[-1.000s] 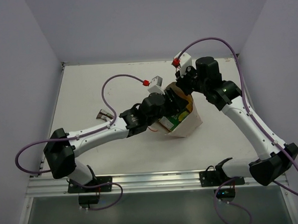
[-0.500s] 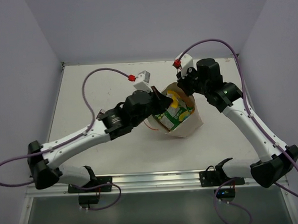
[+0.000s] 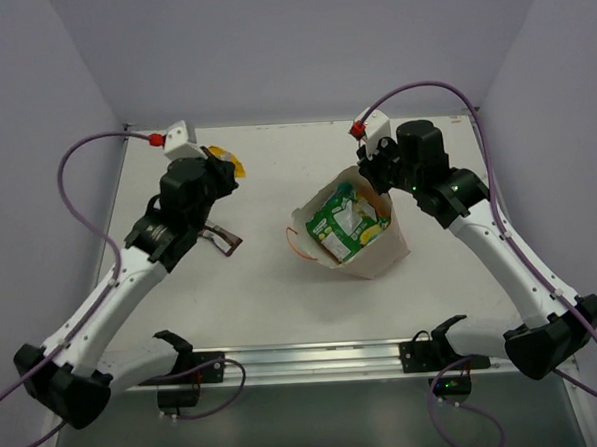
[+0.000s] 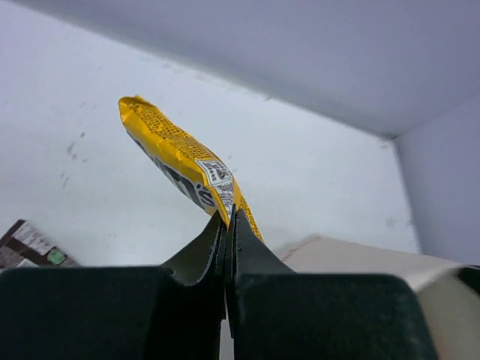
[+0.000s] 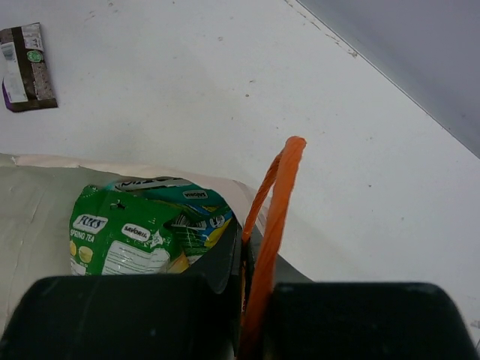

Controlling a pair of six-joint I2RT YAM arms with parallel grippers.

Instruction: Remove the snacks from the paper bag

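The beige paper bag (image 3: pixel 372 252) stands open in the middle of the table, with green-white and teal snacks (image 3: pixel 344 221) showing inside. My right gripper (image 3: pixel 378 172) is shut on the bag's far rim, pinching the orange string handle (image 5: pixel 276 196) next to a green pouch (image 5: pixel 118 237). At the far left, my left gripper (image 3: pixel 219 169) hangs above the table, shut on the end of a yellow bar (image 4: pixel 177 153) that sticks out past the fingertips. A dark brown bar (image 3: pixel 220 237) lies flat on the table below that arm.
The back wall and the table's left edge are close behind the left gripper. A loose loop of orange string (image 3: pixel 296 246) trails from the bag's left side onto the table.
My left gripper shut on the yellow bar inside the bag, lifted it out and swung it far to the left. The right gripper kept its hold on the bag.
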